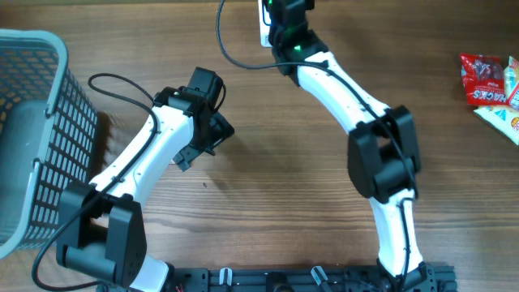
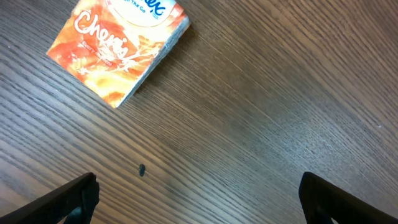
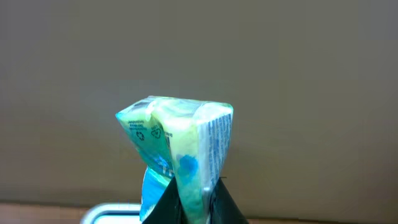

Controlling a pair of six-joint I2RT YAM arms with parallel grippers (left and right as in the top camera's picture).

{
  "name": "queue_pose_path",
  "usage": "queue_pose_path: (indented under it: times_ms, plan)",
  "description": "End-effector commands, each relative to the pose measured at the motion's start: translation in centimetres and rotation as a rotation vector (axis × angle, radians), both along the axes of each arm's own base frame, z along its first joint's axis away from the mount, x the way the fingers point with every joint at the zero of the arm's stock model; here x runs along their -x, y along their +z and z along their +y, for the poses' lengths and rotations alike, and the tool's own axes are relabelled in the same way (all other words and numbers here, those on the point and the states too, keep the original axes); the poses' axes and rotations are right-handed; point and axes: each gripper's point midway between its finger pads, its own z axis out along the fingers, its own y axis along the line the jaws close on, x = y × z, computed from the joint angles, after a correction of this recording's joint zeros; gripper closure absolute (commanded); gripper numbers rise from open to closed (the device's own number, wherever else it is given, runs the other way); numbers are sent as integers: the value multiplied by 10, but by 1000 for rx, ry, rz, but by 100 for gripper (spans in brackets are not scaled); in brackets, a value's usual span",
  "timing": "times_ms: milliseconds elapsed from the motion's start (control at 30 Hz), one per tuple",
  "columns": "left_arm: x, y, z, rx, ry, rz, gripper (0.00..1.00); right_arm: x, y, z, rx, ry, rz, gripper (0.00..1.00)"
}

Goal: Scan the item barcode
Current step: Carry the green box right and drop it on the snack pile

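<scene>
Orange carton (image 2: 118, 46) w/ white-blue top lies flat & skewed, far left on wood-grain table (image 2: 261, 106). Small dark speck (image 2: 142, 169) nearer. Left gripper (image 2: 199, 199) jaws wide apart; black fingertips (image 2: 68, 202) at near-left & near-right corners.

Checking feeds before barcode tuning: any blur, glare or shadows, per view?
Overhead: even light, no glare, faint shadow beside the basket. Left wrist: orange packet and table both sharp. Right wrist: green packet in the right gripper is soft, small print unreadable.
</scene>
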Motion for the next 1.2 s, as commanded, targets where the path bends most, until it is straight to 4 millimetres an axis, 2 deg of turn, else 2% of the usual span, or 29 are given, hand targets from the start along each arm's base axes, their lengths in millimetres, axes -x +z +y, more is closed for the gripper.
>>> queue_pose_path:
  times_ms: [0,67,167,300,433,500,533,600,667,733,767,833,867,933,1000,1033,1133,1167]
  plan:
    - [-1,0,4,-15,17,-5,0,-7,-37,0,147,-3,58,95]
    - [-1,0,4,-15,17,-5,0,-10,-54,4,156,23,81,95]
    - [-1,0,4,-15,17,-5,0,-10,-64,9,191,59,109,95]
    - [-1,0,4,-15,17,-5,0,-2,-97,30,260,218,242,96]
    - [-1,0,4,-15,17,-5,0,-1,-100,33,269,243,254,96]
    - [-1,0,4,-15,17,-5,0,-3,-98,20,348,190,257,96]
    - [-1,0,4,-15,17,-5,0,-4,-92,5,397,115,250,96]
    - [-1,0,4,-15,18,-5,0,-8,-73,-38,450,-83,219,96]
    - [-1,0,4,-15,17,-5,0,-6,-62,-106,501,-325,242,96]
    - [-1,0,4,-15,17,-5,0,10,-65,-197,507,-603,328,96]
    - [-1,0,4,-15,17,-5,0,25,-68,-244,500,-756,368,96]
    - [-1,0,4,-15,17,-5,0,61,-76,-312,487,-999,434,96]
    - [-1,0,4,-15,17,-5,0,74,-84,-336,495,-1051,484,96]
    - [-1,0,4,-15,18,-5,0,121,-108,-403,477,-1181,621,96]
    - [-1,0,4,-15,17,-5,0,145,-123,-433,437,-1211,711,96]
    - [-1,0,4,-15,18,-5,0,163,-140,-454,353,-1216,781,96]
    - [-1,0,4,-15,17,-5,0,186,-173,-472,141,-1201,876,95]
    - [-1,0,4,-15,17,-5,0,189,-185,-472,66,-1176,907,81]
